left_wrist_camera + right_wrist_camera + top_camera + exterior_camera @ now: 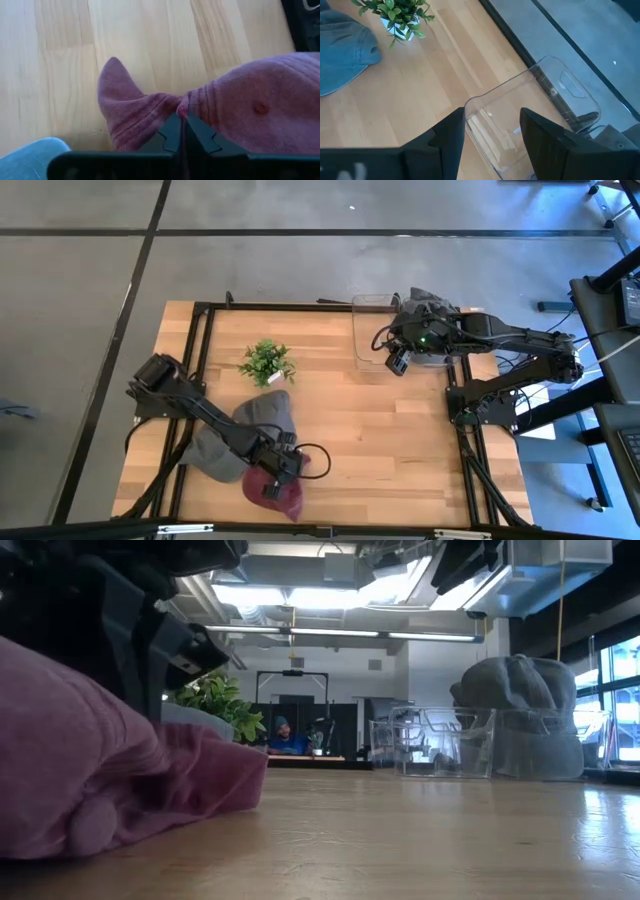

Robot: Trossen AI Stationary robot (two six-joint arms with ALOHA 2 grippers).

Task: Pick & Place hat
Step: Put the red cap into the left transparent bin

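A maroon hat (280, 492) lies on the wooden table near its near edge, and my left gripper (181, 120) is shut on it. In the low view the maroon hat (100, 780) fills the left. A blue-grey denim hat (255, 425) lies flat just beyond it, partly under my left arm. A grey hat (520, 715) sits at the far right corner of a clear plastic bin (375, 330); whether it is inside, I cannot tell. My right gripper (492, 120) hangs open above the bin's near rim and touches nothing. My left gripper pinches a bunched-up fold of the maroon hat's fabric (172, 106) between its two fingers. The fingers slant down onto it from above. The hat lies on the table, with a pointed flap (112, 82) sticking up beside the fold.
A small potted plant (267, 362) stands left of the table's middle, toward the far edge, just beyond the hats and to the left of the bin. Bare wood lies between the hats and the bin. A person (283, 735) sits far off in the room behind the table.
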